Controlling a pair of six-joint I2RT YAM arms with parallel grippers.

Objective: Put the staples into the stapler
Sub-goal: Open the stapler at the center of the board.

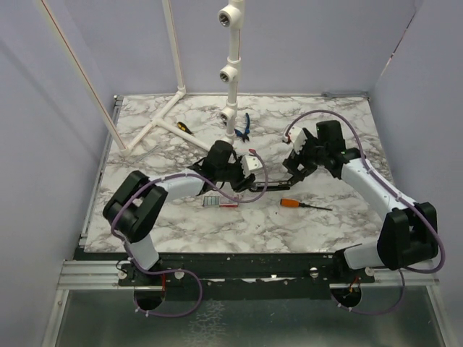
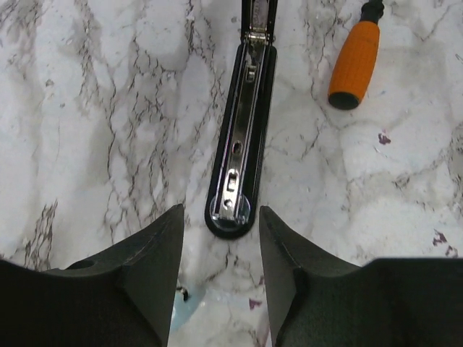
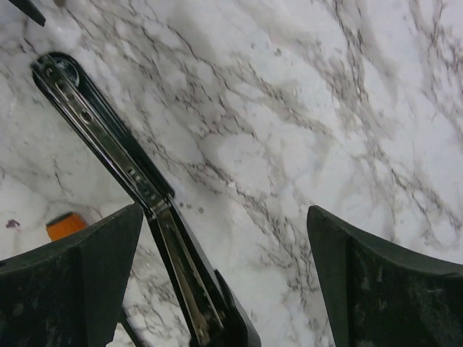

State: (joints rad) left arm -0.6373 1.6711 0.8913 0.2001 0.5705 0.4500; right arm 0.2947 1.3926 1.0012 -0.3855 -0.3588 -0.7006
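Nearest the arm bases, the staples (image 1: 211, 201) sit in their small white box with a red end, flat on the marbled surface (image 1: 333, 217) and untouched, just short of the left arm's wrist. To the right of the box, well apart from it, lies an orange-handled screwdriver (image 1: 289, 204) with its dark shaft pointing right. A little farther in, between the two arms, the stapler (image 2: 242, 137) lies swung open with its upper half tilted up, its shiny metal channel facing up. The left tool (image 2: 221, 217) hangs low over the stapler's rounded end with its two black fingers (image 2: 155, 267) apart; that end sits just ahead of the gap between them, and neither finger touches it. A sliver of something pale teal shows beneath the left finger, too little of it to tell what it is. The right tool (image 3: 224, 213) hovers over the stapler's other half with its fingers spread wide and holding nothing; the black body runs just inside one finger, below the gap between the two. Farther back lie blue-handled pliers (image 1: 242, 126) and a yellow-handled screwdriver (image 1: 184, 126). Beside them, a white pipe frame (image 1: 230, 65) stands at the back left of the table.
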